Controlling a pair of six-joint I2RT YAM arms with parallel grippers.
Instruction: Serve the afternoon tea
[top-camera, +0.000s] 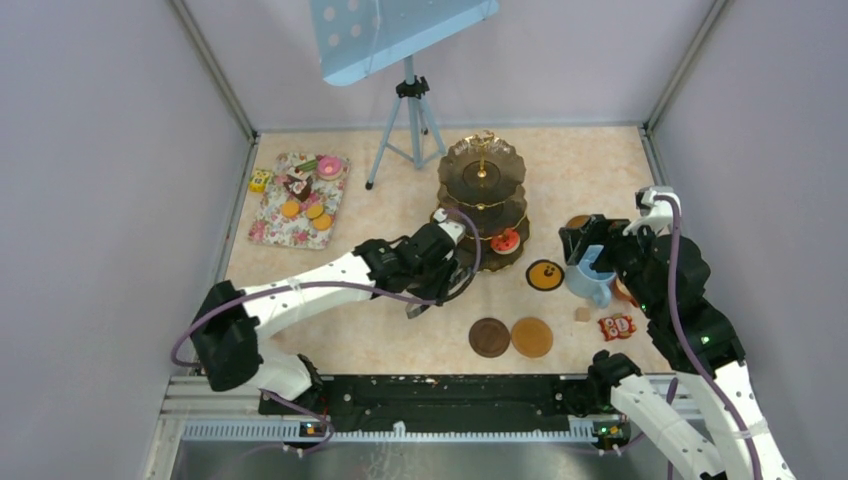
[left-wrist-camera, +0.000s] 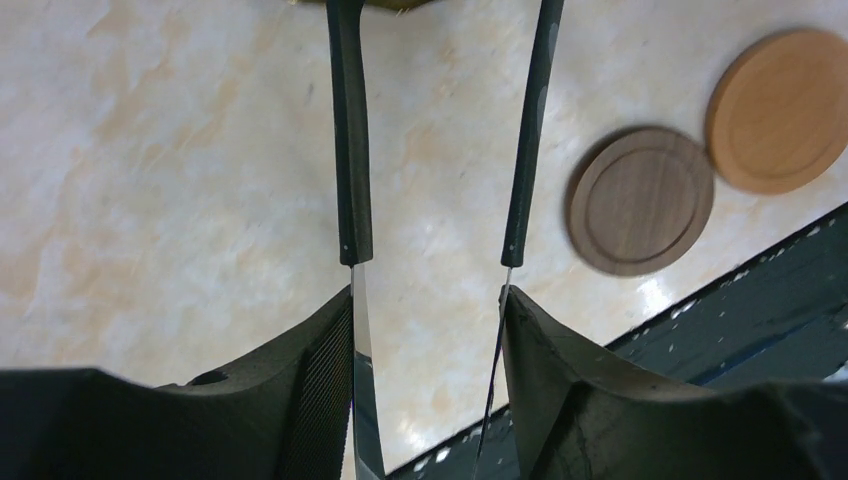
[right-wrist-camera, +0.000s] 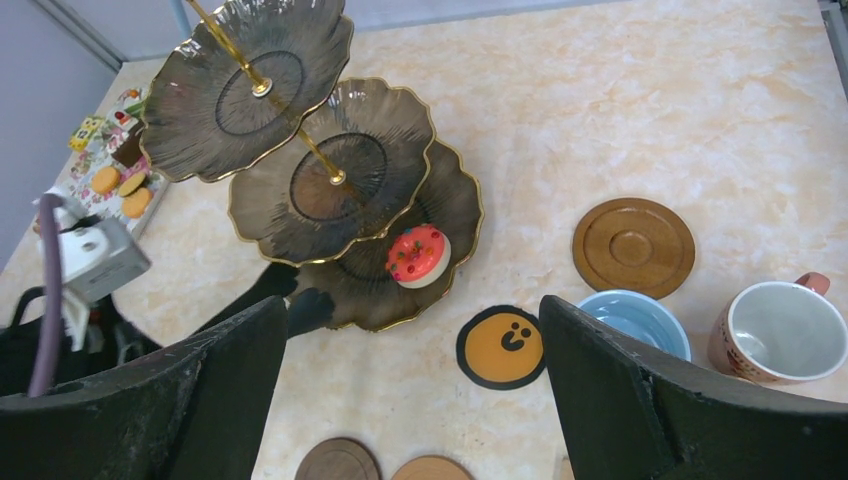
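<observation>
The black tongs run out of the left wrist view at its top edge. From the right wrist their dark tips sit at the rim of the bottom tier of the three-tier stand, but I cannot tell whether they touch it. The left gripper has its jaws closed on the tongs' two arms. The right gripper hangs with its jaws wide apart, and its right finger hides part of the light blue mug. From above, the right arm covers most of the white mug just beside it. Both mugs look empty.

The stand is in the middle of the tabletop and carries one red sprinkled cake on its bottom tier. Other cakes and orange tarts lie on the floral mat at the far left. A dark coaster and a light coaster lie side by side near the front edge.
</observation>
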